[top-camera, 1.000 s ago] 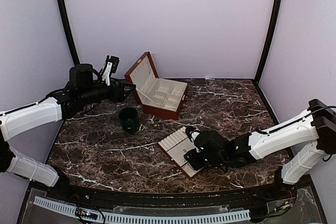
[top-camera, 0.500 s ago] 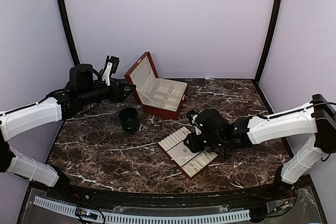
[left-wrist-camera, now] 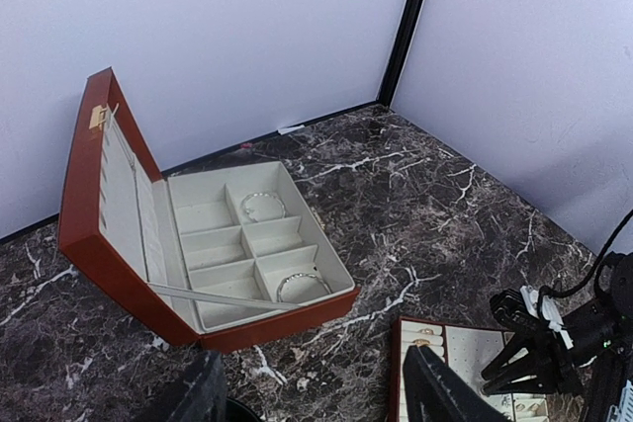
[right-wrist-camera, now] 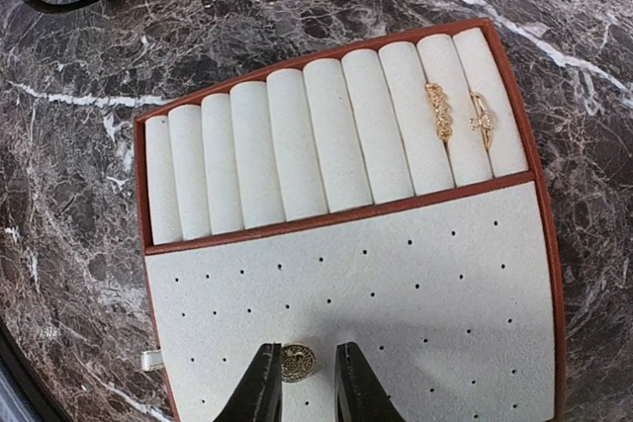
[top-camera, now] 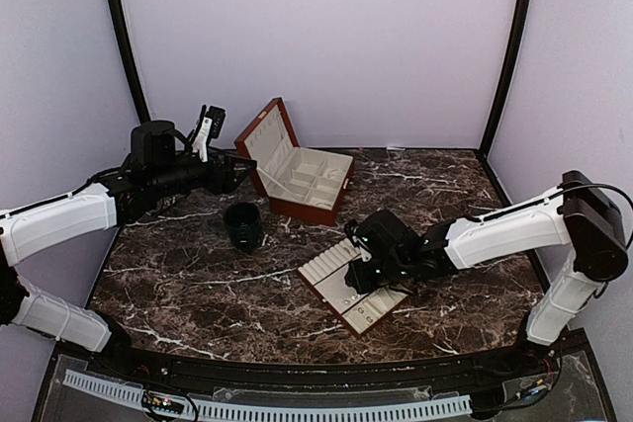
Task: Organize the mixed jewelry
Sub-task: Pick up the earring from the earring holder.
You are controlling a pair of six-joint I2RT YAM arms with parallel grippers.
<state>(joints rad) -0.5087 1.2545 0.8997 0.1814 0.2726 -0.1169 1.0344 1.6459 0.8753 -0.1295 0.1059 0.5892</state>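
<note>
Right pincer (right-wrist-camera: 306, 351) straddles gold stud (right-wrist-camera: 298, 364) on tray (right-wrist-camera: 396, 284) perforated panel; jaws narrowly apart, not clamped. Left pincer (left-wrist-camera: 315, 397) wide open, empty, well apart from tray. Risk: an off-centre close flicks stud off tray onto surface (right-wrist-camera: 59, 145).

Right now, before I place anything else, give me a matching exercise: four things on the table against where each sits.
1 round stud
2 two gold rings
3 two hoops
4 green cup

A box compartments
B tray roll slots
C bare marble table
D perforated panel, between fingers of right end effector

Pairs: 1-D, 2-B, 3-A, 4-C
</note>
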